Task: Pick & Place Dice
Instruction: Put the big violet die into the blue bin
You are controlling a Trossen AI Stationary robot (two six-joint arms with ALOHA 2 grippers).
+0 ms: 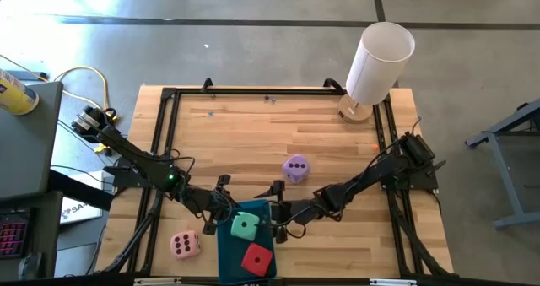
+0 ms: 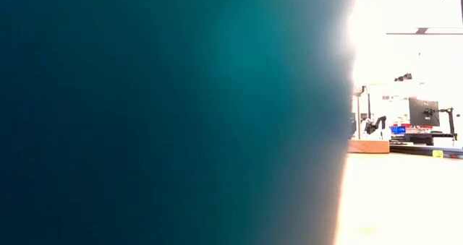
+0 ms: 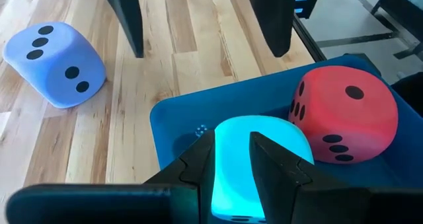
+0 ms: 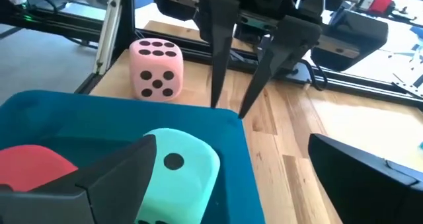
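A mint green die (image 1: 245,227) and a red die (image 1: 257,259) rest on the floor of the teal tray (image 1: 226,256) at the table's near edge. The pink die (image 1: 186,245) sits on the table left of the tray. The purple die (image 1: 295,169) sits on the table beyond the tray. My left gripper (image 3: 232,151) hovers over the tray's left rim beside the mint die, open by a narrow gap, nothing between its fingers. My right gripper (image 4: 231,145) stands wide open at the tray's right rim, its fingers clear of the mint die (image 4: 178,171).
A white cylinder (image 1: 380,62) stands on a wooden base at the far right corner. Black frame rails (image 1: 164,126) run along the table's edges. The tray's wall (image 2: 145,115) blocks most of the low view. Bare wood lies across the table's middle and far part.
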